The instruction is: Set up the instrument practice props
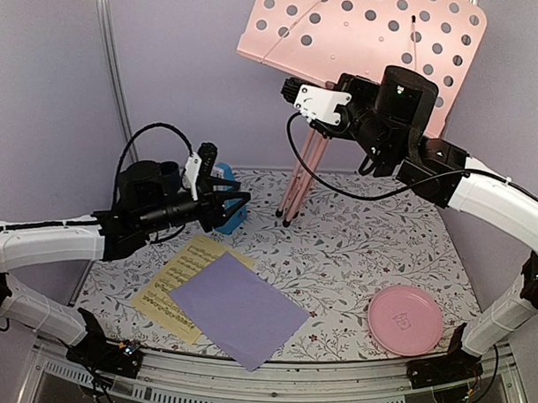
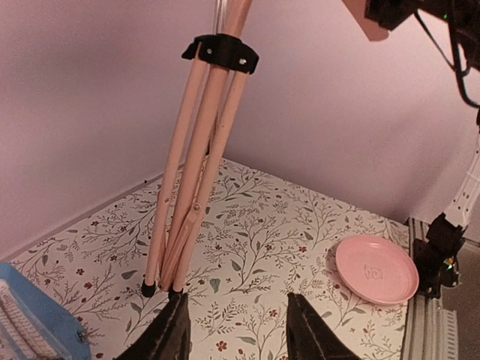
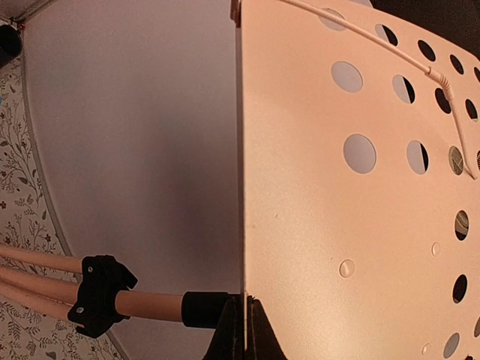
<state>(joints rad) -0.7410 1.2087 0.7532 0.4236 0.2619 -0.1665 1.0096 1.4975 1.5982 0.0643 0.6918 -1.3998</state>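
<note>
Your right gripper (image 3: 241, 304) is pinched narrow on the lower edge of the pink tripod music stand (image 1: 372, 37), holding its perforated desk (image 3: 337, 247) high at the far side. Your left gripper (image 2: 236, 326) is about half open and holds nothing. The stand's three legs (image 2: 187, 187) (bunched, near upright) rise just to its right, so the left arm is nearer.

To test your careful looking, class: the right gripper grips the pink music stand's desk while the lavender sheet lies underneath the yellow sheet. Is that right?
Not quite. The top external view shows the lavender sheet lying on top of the yellow sheet, not underneath. The right gripper does grip the pink music stand's desk.
</note>
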